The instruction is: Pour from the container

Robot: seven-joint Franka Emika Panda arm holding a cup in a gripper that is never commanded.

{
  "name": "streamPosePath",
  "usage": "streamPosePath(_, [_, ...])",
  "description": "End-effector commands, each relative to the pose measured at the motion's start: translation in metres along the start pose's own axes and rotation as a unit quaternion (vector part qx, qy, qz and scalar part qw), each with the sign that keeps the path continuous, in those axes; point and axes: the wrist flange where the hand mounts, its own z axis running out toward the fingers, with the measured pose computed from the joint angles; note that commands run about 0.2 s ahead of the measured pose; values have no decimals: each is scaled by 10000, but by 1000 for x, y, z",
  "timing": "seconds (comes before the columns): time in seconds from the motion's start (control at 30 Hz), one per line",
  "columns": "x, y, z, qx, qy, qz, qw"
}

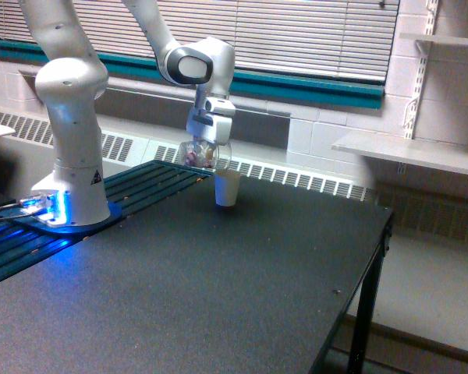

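The black table [242, 288] fills most of the exterior view; its near edge and the corner toward the exterior view's left are cut off by the frame. On the slatted surface beside it, well toward the exterior view's left of the white paper cup [227, 188], stands the robot's white base [76, 167], lit blue at its foot, and the upper arm runs out of the top of the frame. Behind the table the window blinds [296, 35] are also cut off at the top.

The hand [206, 140] hangs just above the paper cup and slightly toward the exterior view's left of it. Its fingers are closed onto the container [202, 154], though the finger gap itself is too small to make out. The container is clear, tipped on its side, with brownish-pink bits showing faintly through its wall. It sits in the air just above the paper cup's rim, its mouth toward that cup; whether anything is falling cannot be told. The paper cup stands upright on the table, apart from the container.
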Motion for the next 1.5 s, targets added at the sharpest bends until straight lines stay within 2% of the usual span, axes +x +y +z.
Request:
streamPosePath(0.03, [1, -1, -2, -14, 20, -31, 10000])
streamPosePath(0.13, [-6, -5, 1, -20, -76, -152, 9999])
streamPosePath(0.27, [6, -1, -6, -7, 70, 6, 10000])
streamPosePath(0.4, [-1, -3, -2, -45, -65, -171, 9998])
streamPosePath(0.57, [9, -1, -9, -14, 19, -52, 10000])
streamPosePath(0.7, [-7, -8, -1, -39, -199, -286, 9994])
streamPosePath(0.8, [-12, -12, -1, 14, -252, -328, 9991])
streamPosePath(1.5, [8, 3, -15, -55, -246, -232, 9994])
